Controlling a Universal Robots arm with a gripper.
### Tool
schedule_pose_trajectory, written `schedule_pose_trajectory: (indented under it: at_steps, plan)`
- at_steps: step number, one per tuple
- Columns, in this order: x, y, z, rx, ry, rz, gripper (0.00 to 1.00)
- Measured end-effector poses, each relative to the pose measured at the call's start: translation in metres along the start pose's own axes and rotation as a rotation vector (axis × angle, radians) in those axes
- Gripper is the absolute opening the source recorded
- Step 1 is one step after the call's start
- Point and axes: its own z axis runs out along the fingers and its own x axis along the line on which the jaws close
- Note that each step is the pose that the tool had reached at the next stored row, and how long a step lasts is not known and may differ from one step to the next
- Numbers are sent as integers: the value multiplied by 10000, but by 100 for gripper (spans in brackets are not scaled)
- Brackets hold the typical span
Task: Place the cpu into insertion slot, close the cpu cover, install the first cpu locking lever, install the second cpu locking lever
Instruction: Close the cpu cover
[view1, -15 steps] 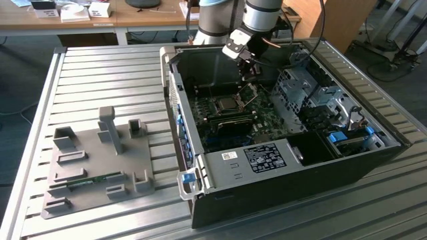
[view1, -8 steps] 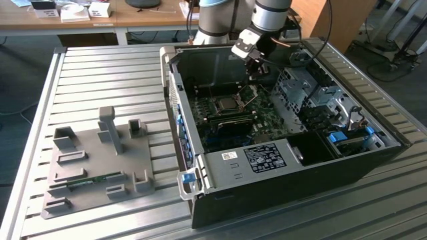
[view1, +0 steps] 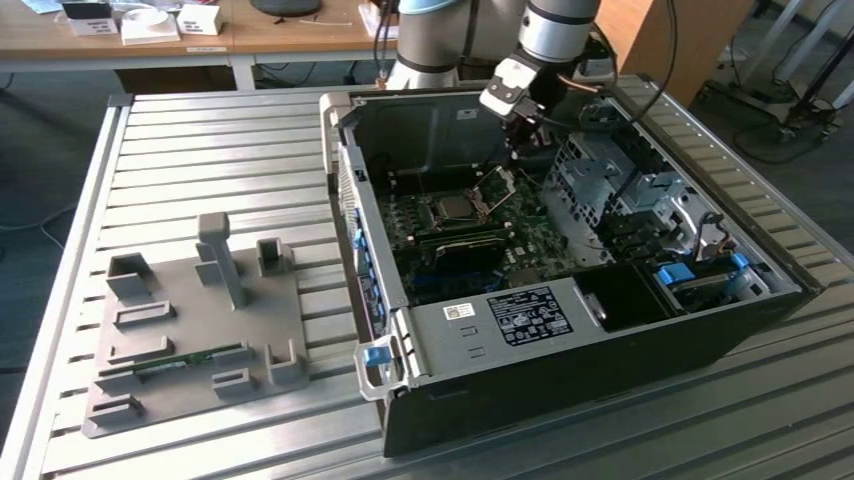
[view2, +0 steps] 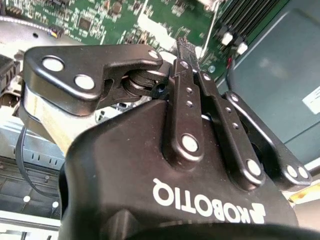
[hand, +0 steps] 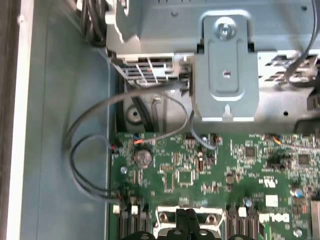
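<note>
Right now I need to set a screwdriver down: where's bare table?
The slatted table is bare between the grey fixture plate and the desk, and in the strip between plate and computer case. Inside the case is crowded; the gripper hangs there.

In the second wrist view the gripper (view2: 186, 47) hides most of the motherboard (view2: 100, 20), and nothing sits between its closed fingers (view2: 181, 85). In the first wrist view those fingers are cut off by the picture's edge and cover the middle of the socket (hand: 162, 216). At the upper middle of the exterior view the arm (view1: 554, 25) is cut off, and the cpu (view1: 447, 210) is too small to judge its seating.
</note>
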Motion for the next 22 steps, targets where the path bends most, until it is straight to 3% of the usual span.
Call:
schedule_pose_trajectory:
  at_steps: [2, 9, 14, 22]
  plan:
    - [1, 75, 2, 0, -1, 1, 11]
    - [3, 210, 12, 1, -1, 0, 11]
    - [2, 221, 84, 1, 1, 1, 11]
    - [2, 221, 90, 1, -1, 1, 11]
